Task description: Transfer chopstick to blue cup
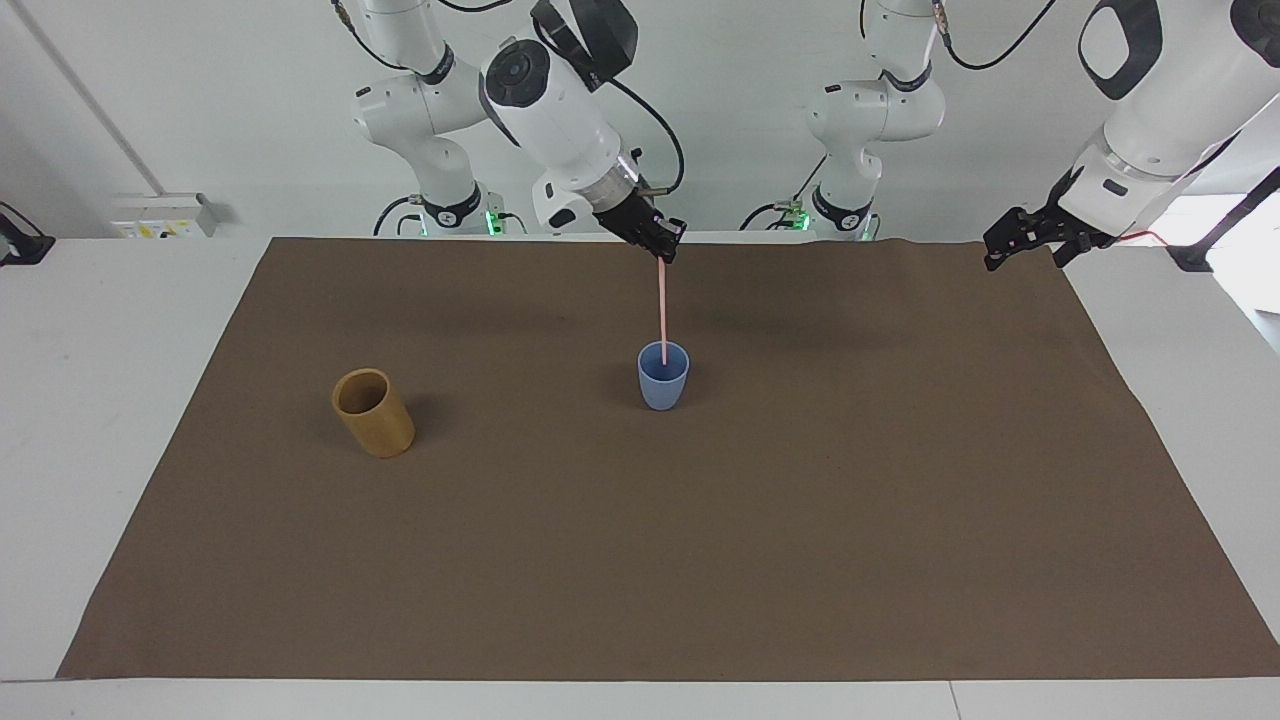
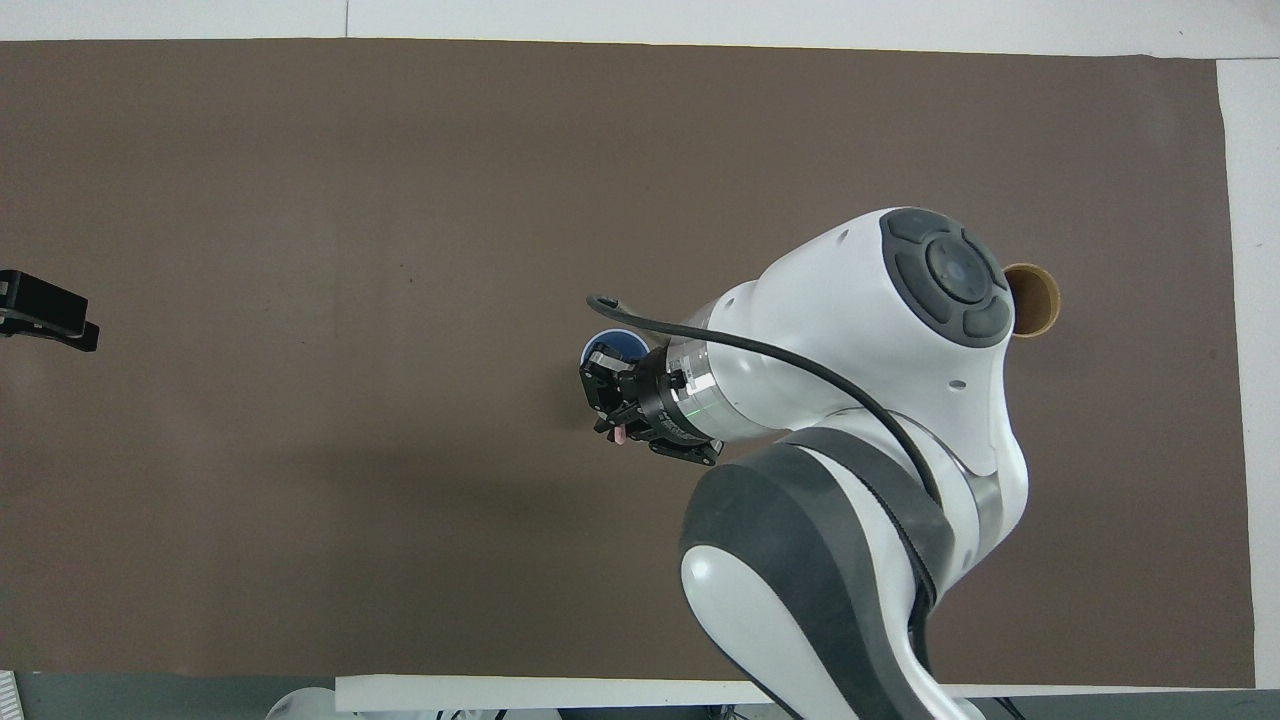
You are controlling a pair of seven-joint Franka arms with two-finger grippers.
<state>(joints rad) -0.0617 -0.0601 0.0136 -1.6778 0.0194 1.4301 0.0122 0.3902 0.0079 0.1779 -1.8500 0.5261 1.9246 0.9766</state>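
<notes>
Right gripper (image 1: 664,249) pinching chopstick (image 1: 662,305), tip in blue cup (image 1: 663,384)

A brown mat (image 1: 640,560) covers most of the white table (image 1: 90,400), whose bare surface shows along the mat's edges at both ends and along the edge farthest from the robots. The mat lies flat, with a slight wrinkle at its corner near the left arm's base. A tan-brown cup (image 1: 373,412) stands on the mat, toward the right arm's end, its open mouth up and its interior in shadow. In the overhead view only part of its rim shows. A pale wall box (image 1: 160,215) sits off the mat, past the table's corner at the right arm's end.
</notes>
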